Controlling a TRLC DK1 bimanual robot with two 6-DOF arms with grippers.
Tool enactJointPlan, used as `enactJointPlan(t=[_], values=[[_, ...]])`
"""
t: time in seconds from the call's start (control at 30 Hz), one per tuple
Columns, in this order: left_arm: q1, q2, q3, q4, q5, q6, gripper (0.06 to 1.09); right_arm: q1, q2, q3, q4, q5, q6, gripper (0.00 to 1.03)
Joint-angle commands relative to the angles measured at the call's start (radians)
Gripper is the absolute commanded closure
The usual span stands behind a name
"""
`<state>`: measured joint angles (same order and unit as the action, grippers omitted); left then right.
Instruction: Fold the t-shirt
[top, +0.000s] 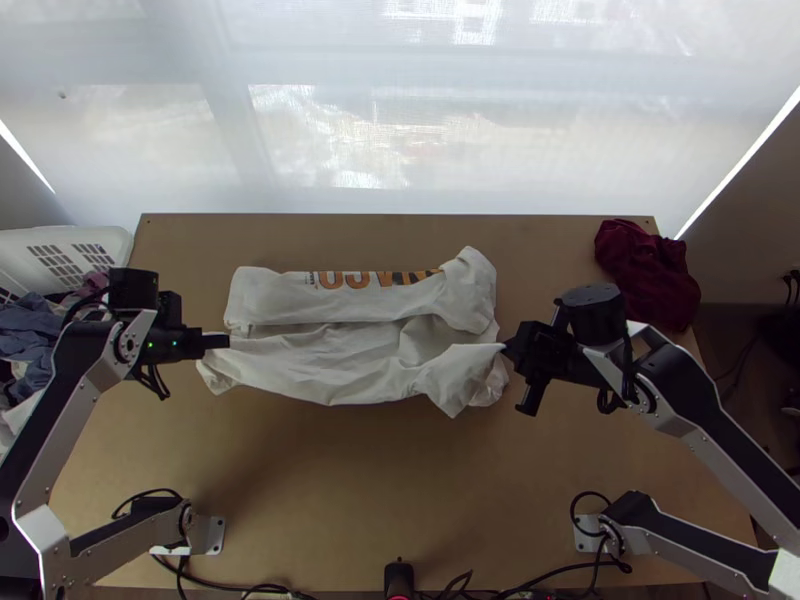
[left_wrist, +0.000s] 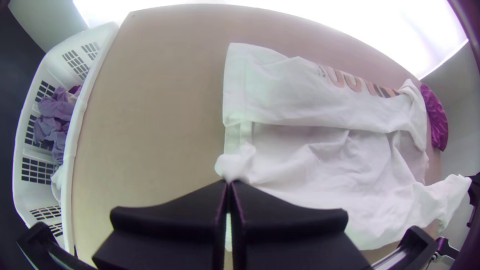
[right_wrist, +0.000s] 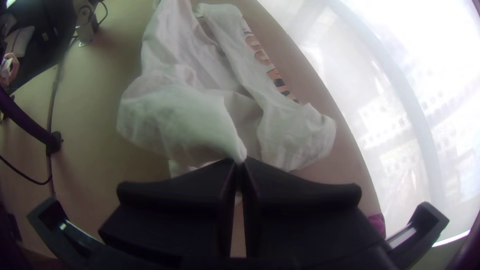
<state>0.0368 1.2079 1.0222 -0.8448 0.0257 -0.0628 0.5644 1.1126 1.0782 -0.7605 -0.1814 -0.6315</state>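
Plainly, the white t-shirt lies across the middle of the counter, its far part in a flat band with orange and dark lettering, its nearer part loose and wrinkled. The left gripper is closed on the cloth at the shirt's left end; the right gripper is closed on cloth at the right end, where the fabric is bunched and a corner hangs below.

From above, the whole span between the two grippers can be seen, with one dark red cloth crumpled at the counter's far right corner. The left wrist view looks into the white basket, where purple-looking clothes lie heaped, and has the left gripper pinching a small knob of fabric. The right wrist view shows the right gripper nipping the tip of a broad, puffed fold.

The basket is cut off by the top view's left edge. Some lettering is hidden under the bunched cloth at the right, and the dark red cloth is a sliver near the right wrist view's lower edge. How many layers the nearer part of the shirt has, I cannot tell.

Counted up: one t-shirt, one basket, one dark red cloth, two grippers, both holding fabric; the clothes in the basket are too tangled to number.
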Motion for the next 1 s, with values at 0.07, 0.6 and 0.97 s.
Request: enactJointPlan(t=[0.07,0.6,0.97], values=[[-0.020,0.159,0.079,0.081,0.000,-0.006,1.05,-0.097,0.104,0.040,0.059,-0.013,-0.028,1.00],[-0.043,0.483,0.408,0.099,0.000,-0.019,1.05,-0.261,0.405,0.250,0.145,-0.044,-0.077,1.00],[-0.028,0.648,0.590,0.082,-0.015,-0.014,1.05,-0.305,0.635,0.471,0.161,-0.044,-0.094,1.00]])
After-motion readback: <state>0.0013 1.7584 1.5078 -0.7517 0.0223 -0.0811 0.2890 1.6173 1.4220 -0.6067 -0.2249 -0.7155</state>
